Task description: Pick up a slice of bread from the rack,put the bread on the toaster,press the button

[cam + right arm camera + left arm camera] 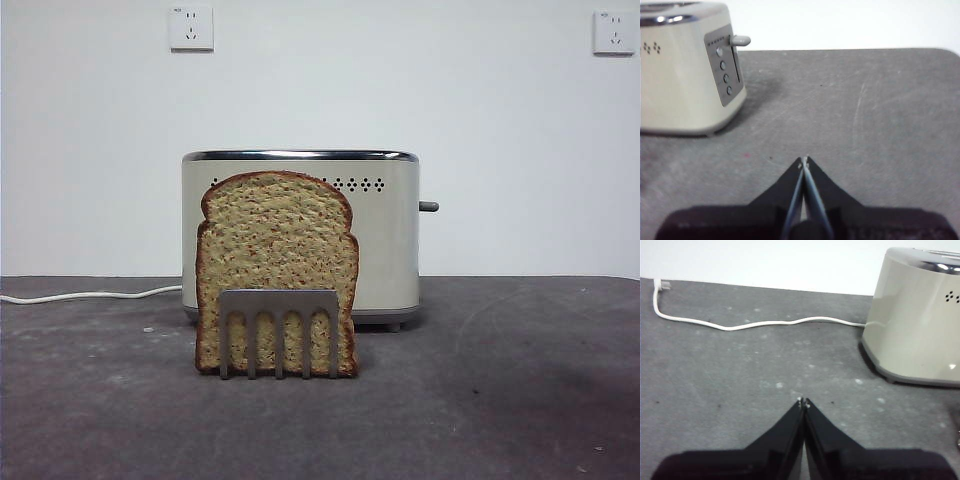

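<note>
Slice of bread (276,255) upright in rack (278,312), untouched.
Likely light, crumbly: pinch domed top. Left gripper (803,402), right gripper (803,160) closed, empty.

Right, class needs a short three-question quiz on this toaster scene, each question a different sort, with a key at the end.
1. True or false: the bread stands upright in the rack, in front of the toaster.
2. Multiple choice: the left tool is A) shut on the bread, B) shut over bare table, C) open around the rack.
3. Fill in: the toaster's lever and buttons show in the ____ wrist view.

Key: 1 true. 2 B; the right tool is shut as well. 3 right.
</note>
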